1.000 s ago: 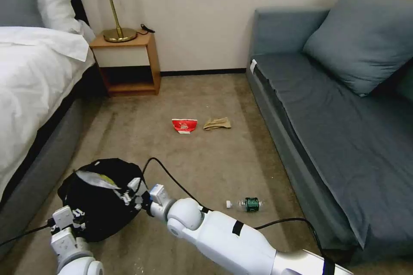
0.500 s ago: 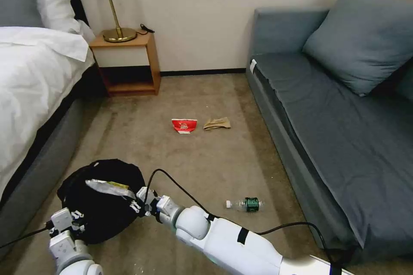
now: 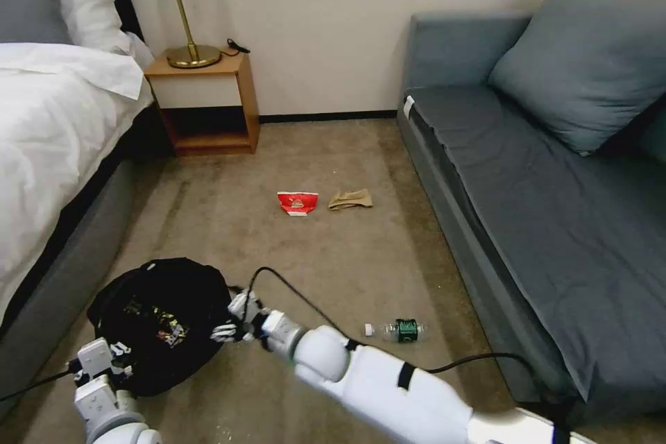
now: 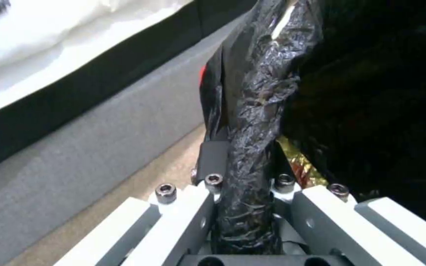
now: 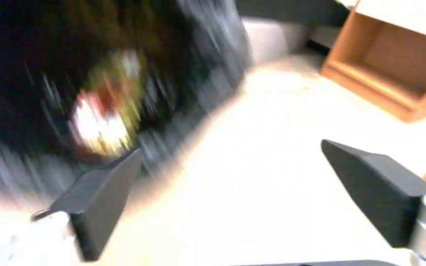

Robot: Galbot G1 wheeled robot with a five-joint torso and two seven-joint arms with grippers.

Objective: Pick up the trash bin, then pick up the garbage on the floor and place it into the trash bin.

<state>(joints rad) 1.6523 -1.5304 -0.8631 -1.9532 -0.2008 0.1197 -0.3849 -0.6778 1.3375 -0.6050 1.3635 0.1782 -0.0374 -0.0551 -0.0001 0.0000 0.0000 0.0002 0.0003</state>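
Though no writing reads clearly, the bottle (image 3: pixel 395 329) off beyond my right gripper (image 3: pixel 232 319) shows a green label. That gripper's dark wedge fingers (image 5: pixel 104 201) gape wide beside the trash bin (image 3: pixel 163 322) (crinkly black plastic, yellow-and-red wrapper (image 3: pixel 163 325) inside). My left gripper (image 4: pixel 245 192) pinches the bin's rim.
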